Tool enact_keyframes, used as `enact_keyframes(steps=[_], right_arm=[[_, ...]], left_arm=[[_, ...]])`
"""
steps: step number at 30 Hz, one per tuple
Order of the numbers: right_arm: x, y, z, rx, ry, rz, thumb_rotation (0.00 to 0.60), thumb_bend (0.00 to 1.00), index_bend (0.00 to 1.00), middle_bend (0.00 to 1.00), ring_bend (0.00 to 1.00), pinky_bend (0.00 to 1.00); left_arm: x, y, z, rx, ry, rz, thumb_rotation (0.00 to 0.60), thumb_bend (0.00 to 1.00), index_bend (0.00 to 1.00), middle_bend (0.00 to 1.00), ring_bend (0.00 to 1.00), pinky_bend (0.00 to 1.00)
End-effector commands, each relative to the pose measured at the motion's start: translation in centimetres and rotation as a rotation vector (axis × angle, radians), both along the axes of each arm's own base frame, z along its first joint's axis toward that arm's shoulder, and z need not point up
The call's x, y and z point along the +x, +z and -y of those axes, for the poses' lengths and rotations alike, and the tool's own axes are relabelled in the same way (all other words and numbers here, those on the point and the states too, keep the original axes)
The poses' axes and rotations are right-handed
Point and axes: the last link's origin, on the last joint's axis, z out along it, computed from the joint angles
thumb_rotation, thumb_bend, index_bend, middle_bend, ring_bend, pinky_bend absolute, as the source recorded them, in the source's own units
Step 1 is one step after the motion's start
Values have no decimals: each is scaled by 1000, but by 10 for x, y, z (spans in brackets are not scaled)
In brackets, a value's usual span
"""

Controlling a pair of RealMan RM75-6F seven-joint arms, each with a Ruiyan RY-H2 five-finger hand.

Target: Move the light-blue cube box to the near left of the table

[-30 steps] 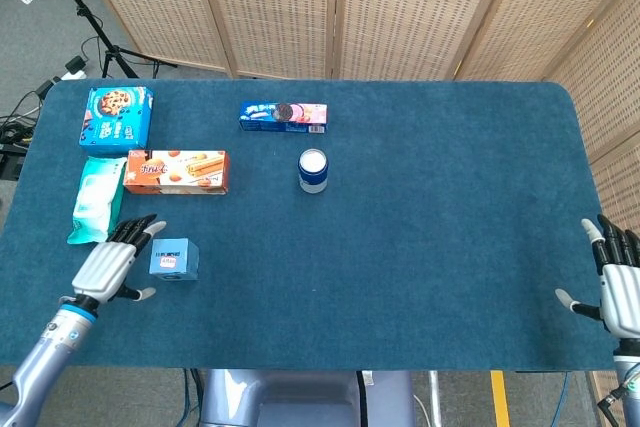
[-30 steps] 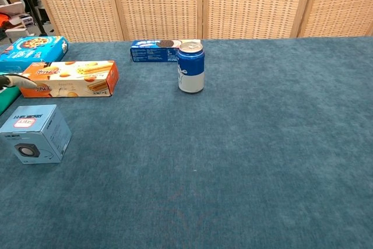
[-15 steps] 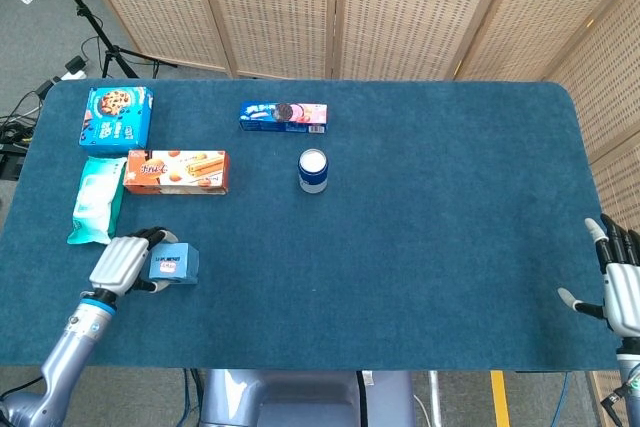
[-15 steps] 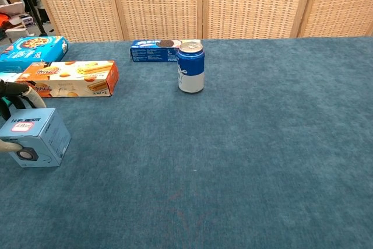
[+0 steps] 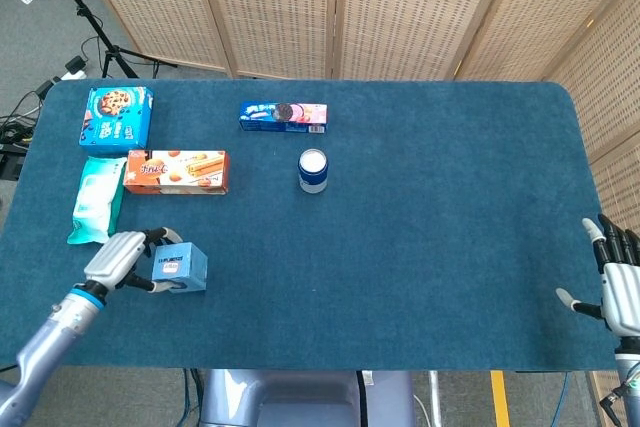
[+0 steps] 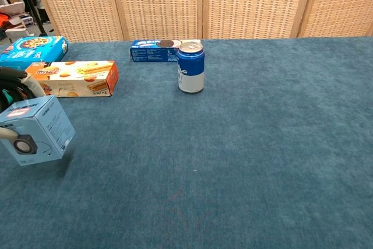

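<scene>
Two hands show in head view: left hand (image 5: 120, 259) grips light-blue cube box (image 5: 179, 268) at near-left of table (image 5: 420, 237), box tilted; right hand (image 5: 618, 287) open, fingers spread, holding nothing, at far right edge. Chest view: box (image 6: 36, 129) looks lifted w/ a shadow under it. Advice: keep grip firm, level box, lower slowly, release only once flat.

The left hand (image 6: 13, 94) is mostly cut off by the chest view's left edge. The right hand (image 5: 620, 282) is partly cropped at the head view's right edge.
</scene>
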Motion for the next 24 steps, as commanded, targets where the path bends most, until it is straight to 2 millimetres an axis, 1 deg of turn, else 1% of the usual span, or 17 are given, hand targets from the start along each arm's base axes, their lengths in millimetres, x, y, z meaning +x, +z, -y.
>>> enact_keyframes(steps=[1, 3, 7, 9, 10, 11, 12, 13, 14, 15, 16, 17, 24], right_arm=[[0, 0, 0, 0, 0, -1, 600, 0, 0, 0, 0, 0], [0, -2, 1, 3, -2, -6, 600, 0, 0, 0, 0, 0], [1, -4, 1, 8, -5, -12, 600, 0, 0, 0, 0, 0], [1, -4, 1, 10, -5, -16, 600, 0, 0, 0, 0, 0], [1, -5, 1, 11, -6, -17, 600, 0, 0, 0, 0, 0], [1, -5, 1, 12, -6, -17, 600, 0, 0, 0, 0, 0], [1, -5, 1, 13, -8, -18, 600, 0, 0, 0, 0, 0], [1, -5, 1, 11, -9, -17, 600, 0, 0, 0, 0, 0], [1, -5, 2, 10, -10, -17, 600, 0, 0, 0, 0, 0], [1, -5, 2, 9, -11, -16, 600, 0, 0, 0, 0, 0], [1, -5, 2, 9, -11, -15, 600, 0, 0, 0, 0, 0], [0, -4, 2, 9, -12, -14, 600, 0, 0, 0, 0, 0], [0, -4, 2, 12, -11, -11, 600, 0, 0, 0, 0, 0]], left_arm=[[16, 31, -24, -235, 64, -44, 600, 364, 624, 520, 475, 479], [20, 31, -37, -364, 154, -92, 600, 366, 631, 529, 483, 479], [15, 29, -54, -413, 194, -169, 600, 367, 631, 530, 484, 478], [13, 25, -60, -425, 202, -194, 600, 367, 631, 530, 484, 478], [12, 22, -62, -432, 207, -204, 600, 363, 629, 515, 469, 476], [11, 20, -64, -436, 212, -208, 600, 349, 579, 420, 377, 423], [11, 18, -67, -433, 212, -203, 600, 332, 501, 314, 281, 339], [12, 16, -70, -418, 194, -188, 600, 298, 323, 155, 135, 195], [10, 15, -73, -399, 169, -180, 600, 258, 146, 32, 26, 64], [9, 15, -76, -374, 146, -170, 600, 236, 59, 0, 0, 12], [8, 15, -78, -350, 128, -155, 600, 215, 2, 0, 0, 0], [7, 16, -81, -316, 98, -138, 600, 207, 0, 0, 0, 0], [4, 14, -82, -218, 22, -115, 600, 203, 0, 0, 0, 0]])
